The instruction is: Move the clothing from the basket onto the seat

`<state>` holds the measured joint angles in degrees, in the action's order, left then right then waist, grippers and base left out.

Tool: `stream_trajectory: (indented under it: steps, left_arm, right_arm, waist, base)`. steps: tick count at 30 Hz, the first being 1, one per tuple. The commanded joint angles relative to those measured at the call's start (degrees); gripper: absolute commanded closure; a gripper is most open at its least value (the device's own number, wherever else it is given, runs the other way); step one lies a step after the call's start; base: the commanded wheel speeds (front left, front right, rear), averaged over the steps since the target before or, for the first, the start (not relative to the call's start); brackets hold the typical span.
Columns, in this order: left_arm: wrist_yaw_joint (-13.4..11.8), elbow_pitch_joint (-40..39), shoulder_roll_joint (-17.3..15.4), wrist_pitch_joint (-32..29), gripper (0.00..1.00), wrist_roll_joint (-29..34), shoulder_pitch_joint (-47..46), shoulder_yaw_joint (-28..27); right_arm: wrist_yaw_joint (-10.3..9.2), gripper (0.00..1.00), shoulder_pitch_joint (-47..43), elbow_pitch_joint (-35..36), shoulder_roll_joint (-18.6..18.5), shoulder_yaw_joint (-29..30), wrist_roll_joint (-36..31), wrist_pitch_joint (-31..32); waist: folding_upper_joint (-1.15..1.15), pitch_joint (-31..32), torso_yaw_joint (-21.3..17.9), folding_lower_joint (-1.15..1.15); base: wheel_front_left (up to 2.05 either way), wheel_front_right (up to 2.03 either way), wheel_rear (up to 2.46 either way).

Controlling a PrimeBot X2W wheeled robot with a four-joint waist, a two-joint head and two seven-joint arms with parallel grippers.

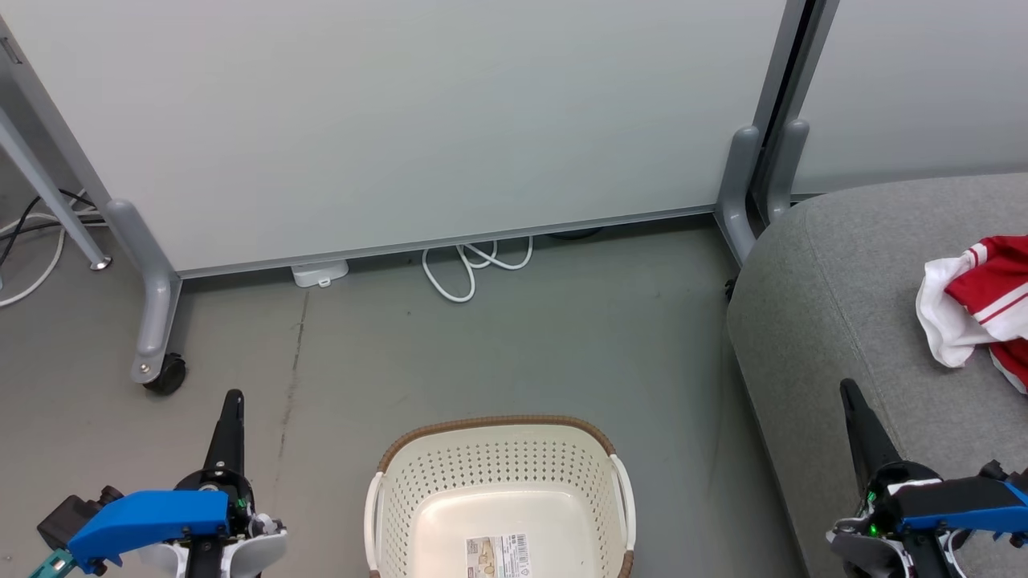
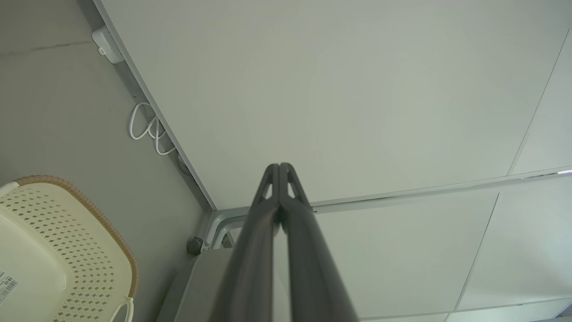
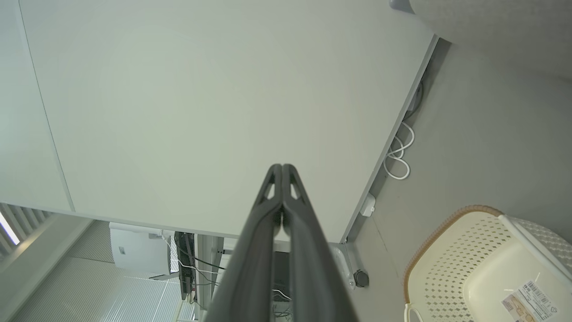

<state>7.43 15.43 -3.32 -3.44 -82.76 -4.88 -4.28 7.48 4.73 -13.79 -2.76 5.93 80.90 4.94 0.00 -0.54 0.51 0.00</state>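
Observation:
The cream basket (image 1: pixel 498 474) stands on the floor at the bottom centre with nothing inside but a barcode sticker; it also shows as the basket (image 2: pixel 67 241) and the basket (image 3: pixel 482 264) in the wrist views. Red clothing with white trim (image 1: pixel 984 309) lies bunched on the grey seat (image 1: pixel 835 297) at the right edge. My left gripper (image 1: pixel 233 399) is shut and empty, left of the basket. My right gripper (image 1: pixel 847 389) is shut and empty over the seat's front part. The wrist views show the left gripper (image 2: pixel 279 166) and the right gripper (image 3: pixel 282 167) with fingers pressed together.
A pale partition panel (image 1: pixel 401 120) on grey wheeled feet (image 1: pixel 157 321) stands behind the basket. A white cable loop (image 1: pixel 470 269) and a small white box (image 1: pixel 320 273) lie at its base. Grey floor (image 1: pixel 522 353) spreads between panel, basket and seat.

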Motion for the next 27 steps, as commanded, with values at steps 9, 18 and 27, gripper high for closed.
stream_trajectory:
  steps: [9,18,27]
  left_arm:
    - [0.1,-0.8,0.1,-1.2,1.00,-3.5,-1.3,-1.0]
    - [0.1,-1.2,0.2,-2.2,1.00,-6.7,-1.4,-1.7]
    - [0.1,-1.6,0.3,-3.1,1.00,-9.6,-1.7,-2.2]
  right_arm:
    - [0.02,1.00,1.4,0.0,-0.2,0.3,4.2,0.5]
    - [0.02,1.00,1.5,-0.2,-0.2,0.5,7.9,1.2]
    - [0.02,1.00,1.8,-0.3,-0.2,0.7,11.4,1.6]
  waist:
    - [0.00,0.1,-0.2,0.00]
    - [0.00,0.2,-0.3,0.00]
    - [0.00,0.3,-0.5,0.00]
  base:
    - [0.00,0.00,0.00]
    - [0.00,0.00,0.00]
    - [0.00,0.00,0.00]
